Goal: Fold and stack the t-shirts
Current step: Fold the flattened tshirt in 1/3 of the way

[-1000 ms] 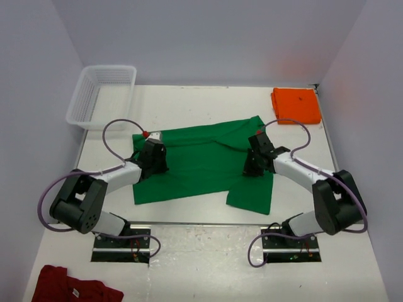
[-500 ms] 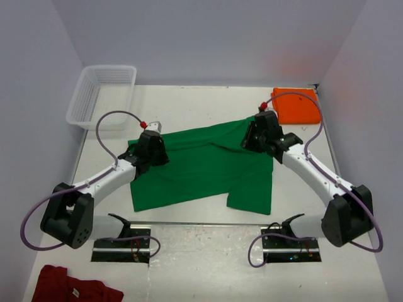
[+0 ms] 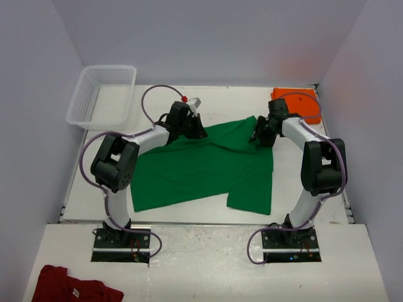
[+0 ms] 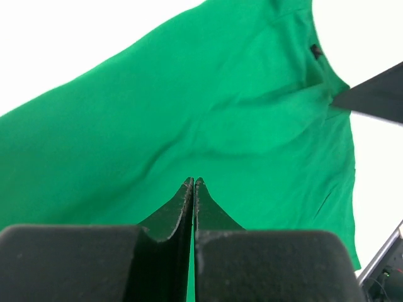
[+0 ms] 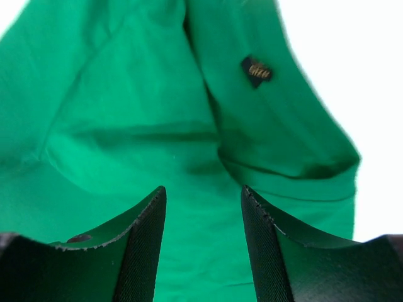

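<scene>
Both arms went out to the far edge of the green t-shirt [image 3: 201,167] in the last sec. It lies spread at the centre of the table [image 3: 220,104]; orange t-shirt [image 3: 301,106] sits folded at the 1 o'clock corner. Left gripper [image 3: 192,129] is at the 11 o'clock edge, jaws pressed together; no cloth between. Right gripper [image 5: 203,195] is near the collar label [image 5: 256,71], jaws spread. If you lift now, neither side rises.

Bright, even light; table [image 4: 63,38] blown white, soft shadows.
</scene>
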